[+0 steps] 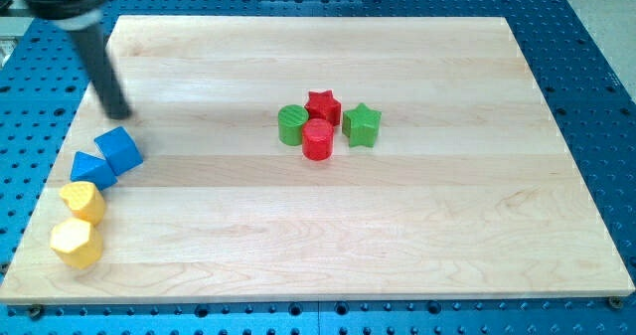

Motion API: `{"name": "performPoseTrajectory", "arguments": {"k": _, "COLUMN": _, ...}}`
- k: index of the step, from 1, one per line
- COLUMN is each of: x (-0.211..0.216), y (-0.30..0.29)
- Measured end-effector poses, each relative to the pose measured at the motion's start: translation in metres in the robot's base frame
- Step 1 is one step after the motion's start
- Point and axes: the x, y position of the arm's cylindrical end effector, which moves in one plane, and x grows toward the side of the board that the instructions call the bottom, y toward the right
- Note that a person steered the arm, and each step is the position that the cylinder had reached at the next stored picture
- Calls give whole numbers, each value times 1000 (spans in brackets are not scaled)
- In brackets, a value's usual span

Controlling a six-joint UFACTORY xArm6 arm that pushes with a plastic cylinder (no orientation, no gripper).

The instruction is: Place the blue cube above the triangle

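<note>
Blue cube (120, 149) sits at the board's nine o'clock, touching the blue triangle (92, 168); our tip (120, 114), a bare rod holding nothing, hovers at its twelve o'clock; pushing from there risks dragging both together

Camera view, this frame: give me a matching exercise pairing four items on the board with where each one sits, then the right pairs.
Items:
1. my tip
2. blue cube
3. green star
4. lower yellow block

Places:
A. right end of the central cluster
B. nearest the view's bottom-left corner
C. just above the blue cube, toward the view's top
D. touching the blue triangle on its upper right

Pairs: 1-C, 2-D, 3-A, 4-B
</note>
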Motion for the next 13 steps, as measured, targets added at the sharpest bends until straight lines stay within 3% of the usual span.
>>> {"name": "performPoseTrajectory", "arguments": {"k": 1, "x": 46, "y": -10}}
{"name": "performPoseTrajectory", "arguments": {"k": 2, "x": 75, "y": 16}}
{"name": "performPoseTrajectory", "arguments": {"k": 3, "x": 86, "y": 23}}
{"name": "performPoseTrajectory", "arguments": {"k": 4, "x": 89, "y": 28}}
{"name": "performPoseTrajectory", "arguments": {"k": 7, "x": 12, "y": 96}}
{"name": "performPoseTrajectory", "arguments": {"k": 8, "x": 40, "y": 170}}
{"name": "performPoseTrajectory", "arguments": {"k": 13, "x": 56, "y": 79}}
